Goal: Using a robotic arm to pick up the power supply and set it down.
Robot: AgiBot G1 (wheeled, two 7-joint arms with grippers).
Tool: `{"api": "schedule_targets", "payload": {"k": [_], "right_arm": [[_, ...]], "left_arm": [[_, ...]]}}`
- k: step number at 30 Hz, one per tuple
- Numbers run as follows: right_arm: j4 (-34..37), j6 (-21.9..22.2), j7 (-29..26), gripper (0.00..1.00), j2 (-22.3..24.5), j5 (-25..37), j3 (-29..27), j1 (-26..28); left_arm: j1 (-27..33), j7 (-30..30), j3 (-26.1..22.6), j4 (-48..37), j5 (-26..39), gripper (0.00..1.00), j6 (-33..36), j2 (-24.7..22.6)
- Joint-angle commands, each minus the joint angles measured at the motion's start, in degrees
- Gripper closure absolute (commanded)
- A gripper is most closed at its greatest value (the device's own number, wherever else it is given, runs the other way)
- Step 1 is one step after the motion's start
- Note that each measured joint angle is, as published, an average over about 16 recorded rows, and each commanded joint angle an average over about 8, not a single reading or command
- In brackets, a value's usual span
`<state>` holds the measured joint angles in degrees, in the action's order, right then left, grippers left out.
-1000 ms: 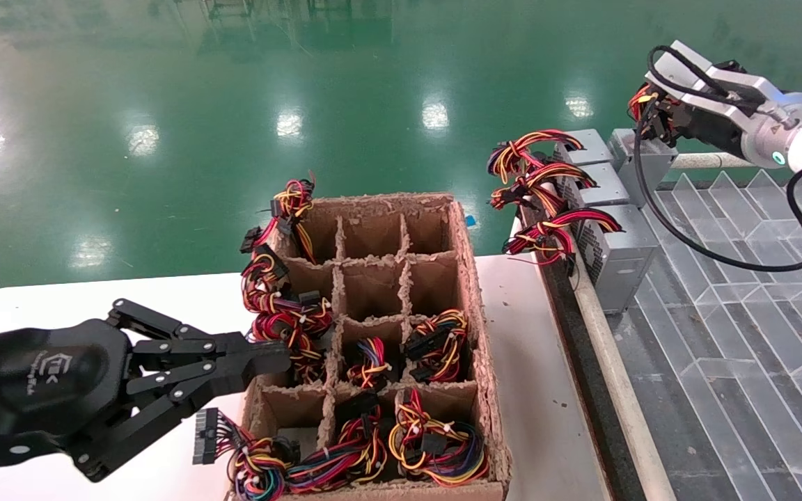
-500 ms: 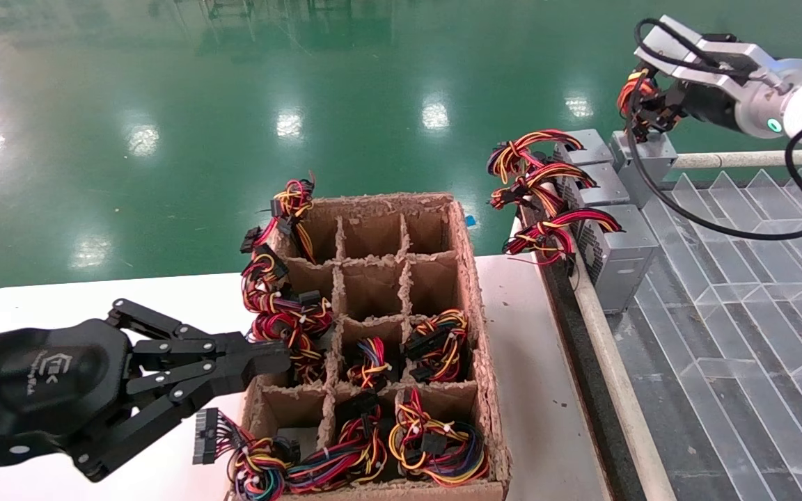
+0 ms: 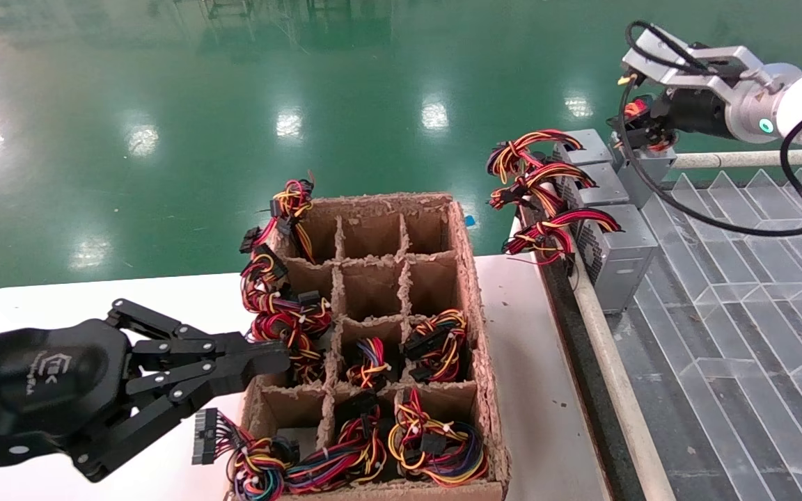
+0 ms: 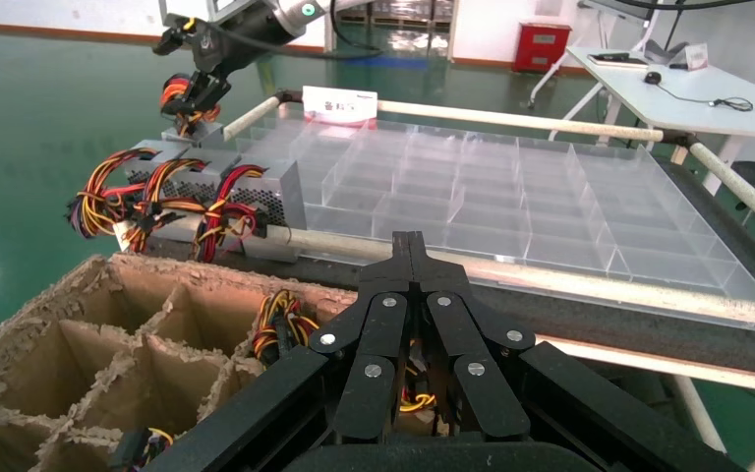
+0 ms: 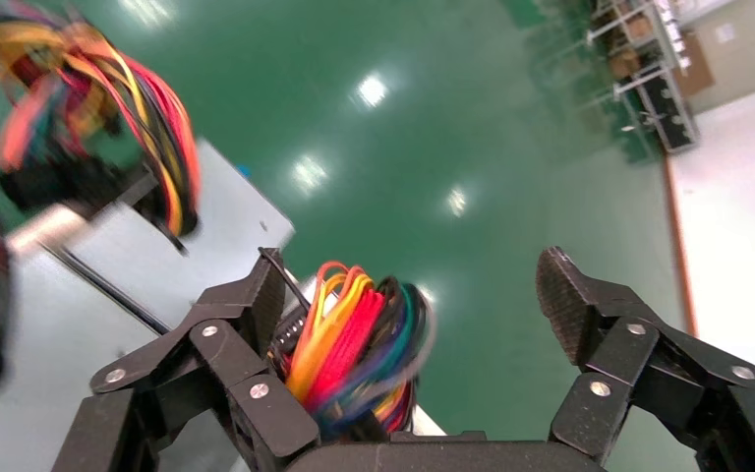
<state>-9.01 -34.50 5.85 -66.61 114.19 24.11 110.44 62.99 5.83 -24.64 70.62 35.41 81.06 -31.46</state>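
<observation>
Since the power supply (image 3: 646, 167) already stood beside three similar boxes (image 3: 606, 223), the right gripper (image 5: 423, 324) hung spread above its wires; the left gripper (image 4: 412, 258) sat pressed together over the carton (image 3: 474, 292).

small grey metal power-supply box (image 3: 646, 167): matt | brown ragged cardboard divider box (image 3: 474, 306): rough | green floor (image 3: 234, 104): glossy | black plastic left gripper (image 3: 262, 362): smooth

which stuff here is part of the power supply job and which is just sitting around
In the job:
- right pincer, open over the wires
- power supply at the tray's far corner

Lying about:
- three other power supplies
- cardboard divider box
- clear tray
- left pincer, parked, shut
</observation>
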Motion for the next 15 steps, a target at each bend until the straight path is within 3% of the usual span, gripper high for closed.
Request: {"api": "schedule_targets", "payload": {"k": [1, 15], "right_arm": [[0.2, -2.0, -0.2, 0.0, 0.1, -0.6, -0.3, 0.6], [-9.4, -15.8, 8.3, 0.0, 5.4, -17.9, -10.1, -3.7]], "left_arm": [[0.0, 0.0, 0.0, 0.0, 0.0, 1.0, 0.0, 0.0], [0.0, 0.0, 0.0, 0.0, 0.0, 1.0, 0.0, 0.0]]}}
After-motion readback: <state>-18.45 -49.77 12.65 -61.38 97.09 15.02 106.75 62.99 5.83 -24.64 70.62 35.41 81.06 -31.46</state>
